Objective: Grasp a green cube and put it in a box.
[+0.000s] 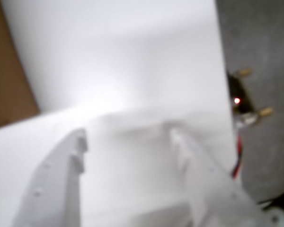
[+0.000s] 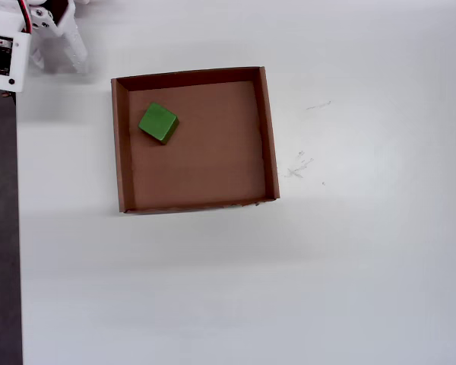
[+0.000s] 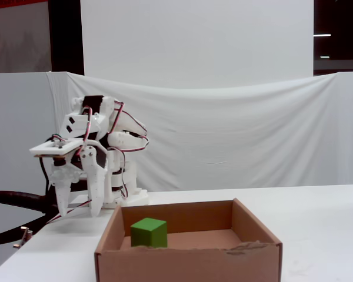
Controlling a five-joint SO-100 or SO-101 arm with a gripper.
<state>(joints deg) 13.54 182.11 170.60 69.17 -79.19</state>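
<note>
I'm seeing the tool [image 3: 77, 210] hanging empty, fingers spread, tips pointing down over the counter [image 2: 365, 266], well clear of the box [image 2: 120, 144] at its ten o'clock in the overhead view. The green cube [image 2: 158, 122] is already sitting inside, toward the box's ten o'clock corner. I'm judging placement done; nothing's left but parking the arm.

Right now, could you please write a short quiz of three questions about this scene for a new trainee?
1. True or false: the green cube lies inside the box.
2. In the overhead view, the cube is nearest which corner of the box? A upper left, B lower right, C lower left.
3. Fill in: the gripper holds ____.

Key: 1 true. 2 A. 3 nothing; it hangs open and empty beside the box, above the table.
</note>
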